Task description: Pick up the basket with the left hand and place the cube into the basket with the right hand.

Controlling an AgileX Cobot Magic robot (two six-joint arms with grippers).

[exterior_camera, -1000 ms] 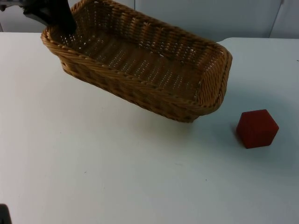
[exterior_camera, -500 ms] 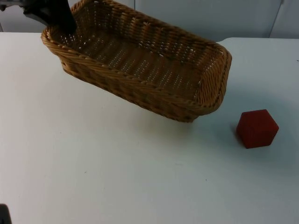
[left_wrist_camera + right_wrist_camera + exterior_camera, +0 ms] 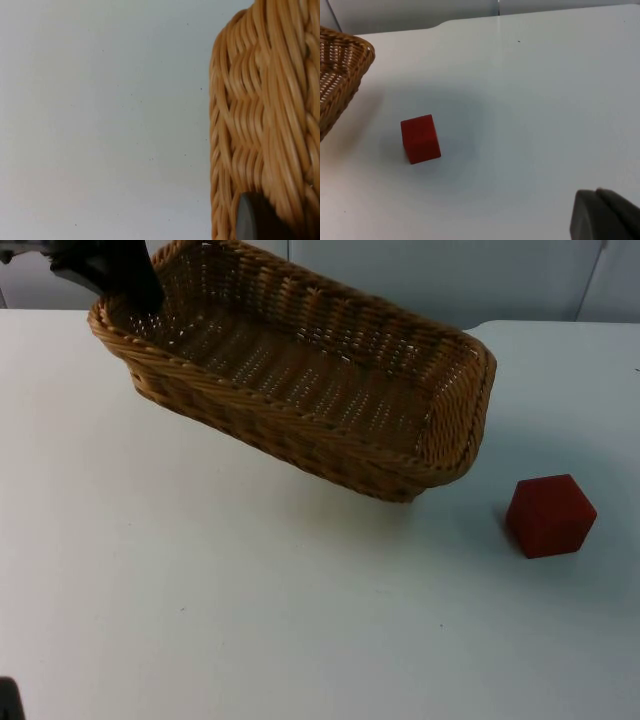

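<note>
Woven tan basket [image 3: 300, 380], red cube [image 3: 550, 516]

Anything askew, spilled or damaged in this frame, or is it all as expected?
Only the basket sits askew: the left gripper grips its rim at one end, so that end is raised while the far corner stays near the table. The basket holds nothing. The red cube stands apart on the table, untouched. No damage visible.
</note>
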